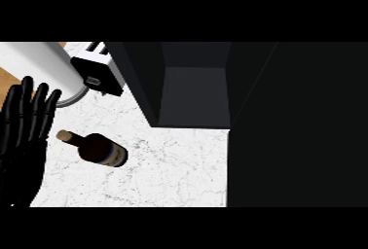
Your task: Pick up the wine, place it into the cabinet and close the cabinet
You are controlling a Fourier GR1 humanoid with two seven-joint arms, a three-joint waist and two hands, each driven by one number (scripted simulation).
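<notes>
White stone counter [173, 175] holds a dark wine bottle [104, 151] near the left side. Its cork end points far and left, and nothing touches it. The black left hand [25, 131] is at the left edge, just beside the bottle, with its fingers straight and spread wide, holding nothing. Farther back on the right, the dark cabinet [194, 92] stands open, with its big black door [298, 126] swung out. A white toaster [97, 68] sits far left.

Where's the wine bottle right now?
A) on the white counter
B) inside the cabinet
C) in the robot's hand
A: the bottle sits on the counter, outside the open cabinet, and the left hand is not curled round it.
</notes>
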